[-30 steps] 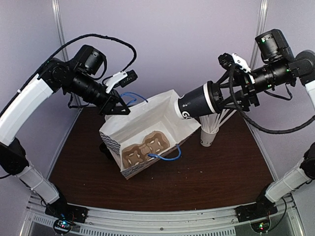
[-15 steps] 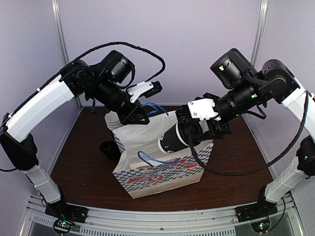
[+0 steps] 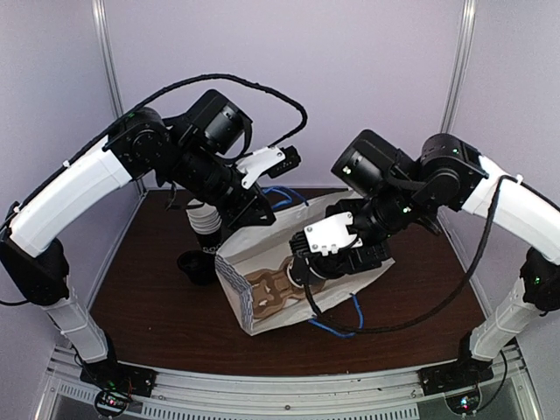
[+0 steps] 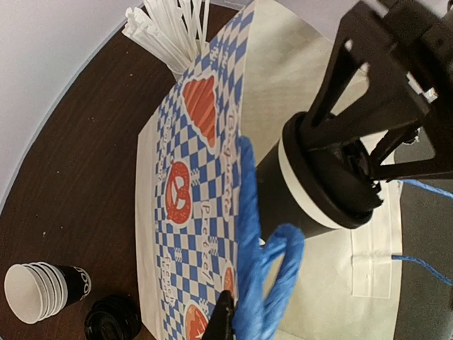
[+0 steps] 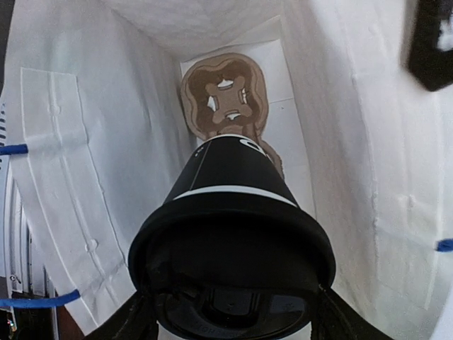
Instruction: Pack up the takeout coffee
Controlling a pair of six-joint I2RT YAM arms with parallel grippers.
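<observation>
The takeout coffee [image 5: 230, 212], a black cup with a black lid, points bottom-first into the open white bag [image 5: 106, 142]. My right gripper [image 5: 233, 319] holds it at the lid, one finger on each side. A brown cardboard carrier [image 5: 226, 95] lies at the bag's bottom, beyond the cup. From above, the right gripper [image 3: 324, 262] sits at the bag's mouth [image 3: 229, 271]. My left gripper [image 4: 237, 326] is shut on the bag's blue handle [image 4: 265, 283], holding up the checkered side [image 4: 191, 177]. The left wrist view also shows the cup [image 4: 297, 191].
A stack of lidless black cups [image 3: 207, 223] stands behind the bag, with a loose black lid [image 3: 194, 267] beside it. White sticks [image 4: 170, 35] fan out of a cup beyond the bag. The bag's other blue handle [image 3: 337, 324] hangs loose at the front.
The bag has tipped so its mouth and the carrier inside face the top camera. My right gripper has carried the cup down and left into the bag's mouth. The left gripper still holds the handle.
</observation>
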